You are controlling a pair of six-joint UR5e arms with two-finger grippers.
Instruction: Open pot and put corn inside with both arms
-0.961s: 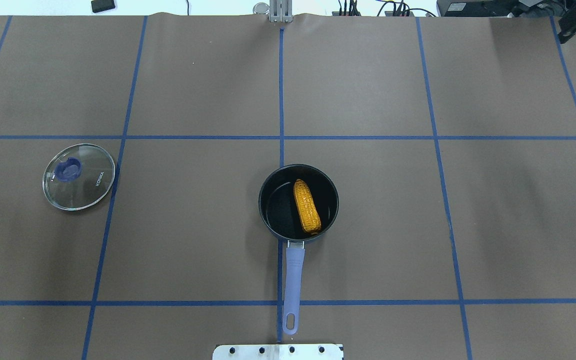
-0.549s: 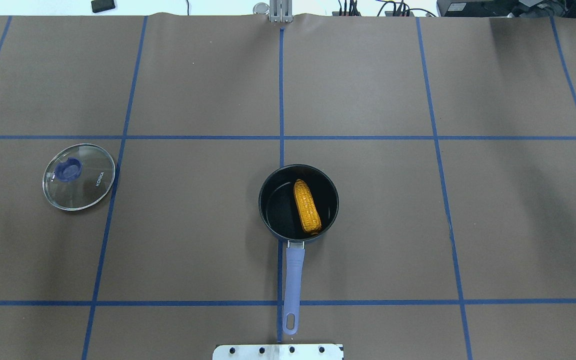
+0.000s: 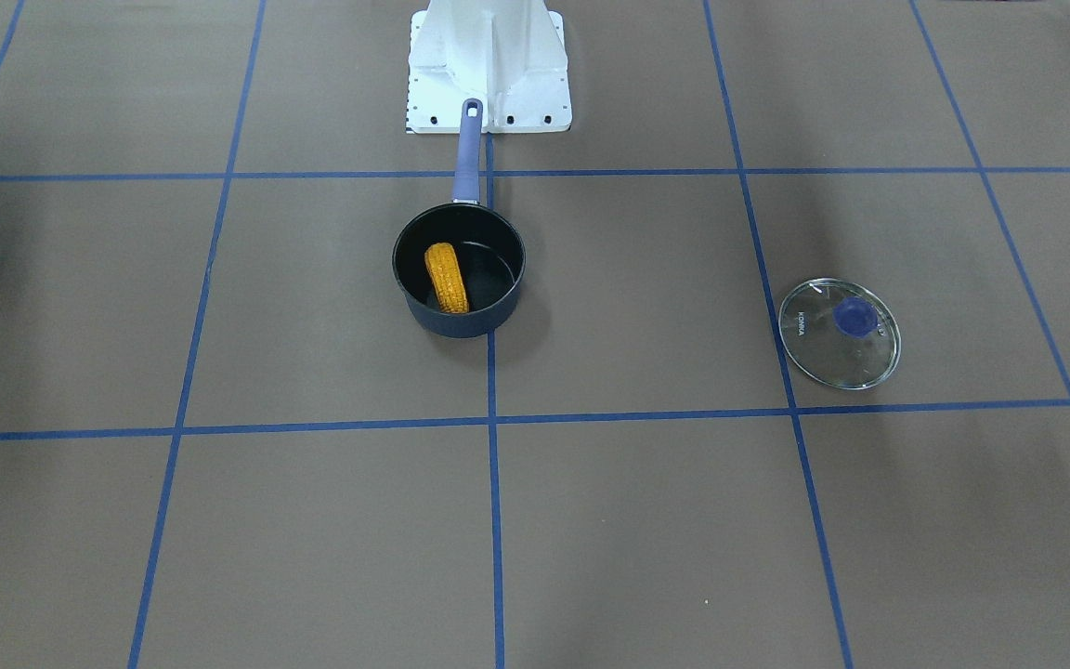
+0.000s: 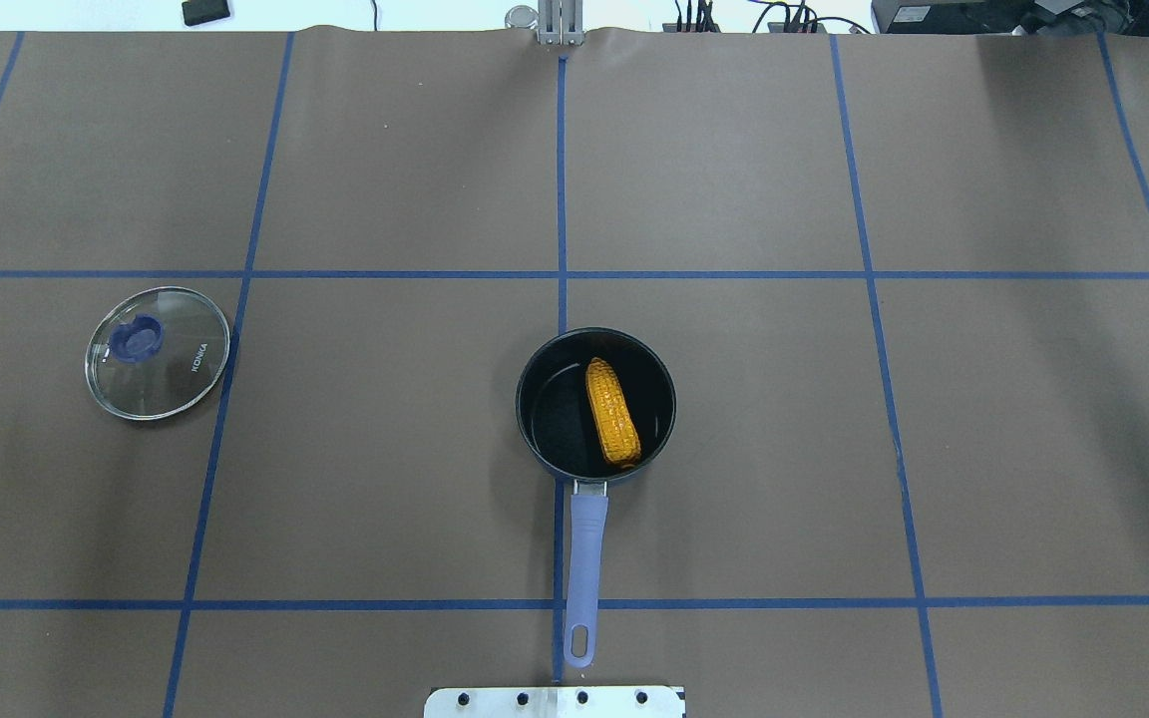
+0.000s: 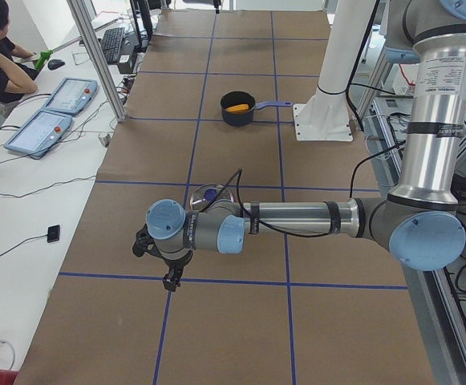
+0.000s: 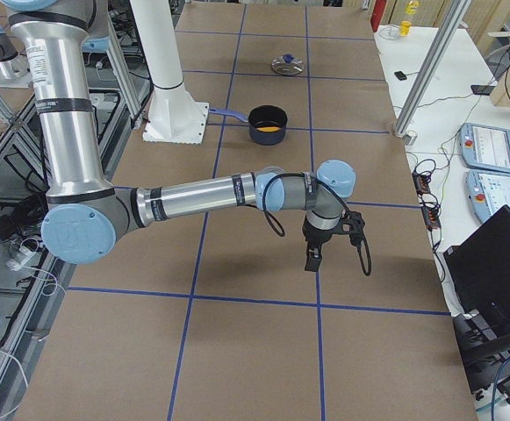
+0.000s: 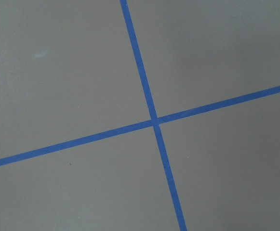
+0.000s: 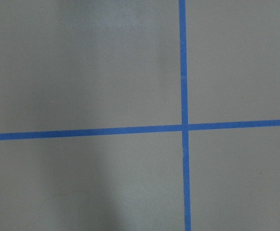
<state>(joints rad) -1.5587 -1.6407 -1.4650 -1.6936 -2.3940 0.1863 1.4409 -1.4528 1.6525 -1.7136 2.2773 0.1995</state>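
**Corn in pot, lid off, both arms out at the table ends**

- The corn (image 4: 613, 413) lies inside the open pot (image 3: 461, 323), close to the wall on the robot's right. Its tapered end points away from the base.
- The pot sits mid-table (image 4: 734, 449) on the centre tape line. Its purple handle (image 4: 586, 558) points at the robot's base plate (image 4: 555, 701).
- The glass lid (image 4: 176, 374) with a blue knob lies flat on the table, well apart from the pot, on the robot's left.
- The left arm (image 5: 297, 218) stretches low over the table's left end, and the left end effector (image 5: 169, 280) points down above the surface.
- The right arm (image 6: 202, 195) does the same at the right end, with the right end effector (image 6: 312, 261) pointing down.
- Both end effectors show only in the side cameras, so I can't tell whether the fingers are apart or together.
- Each wrist camera sees only bare table and a blue tape crossing (image 7: 153, 120).
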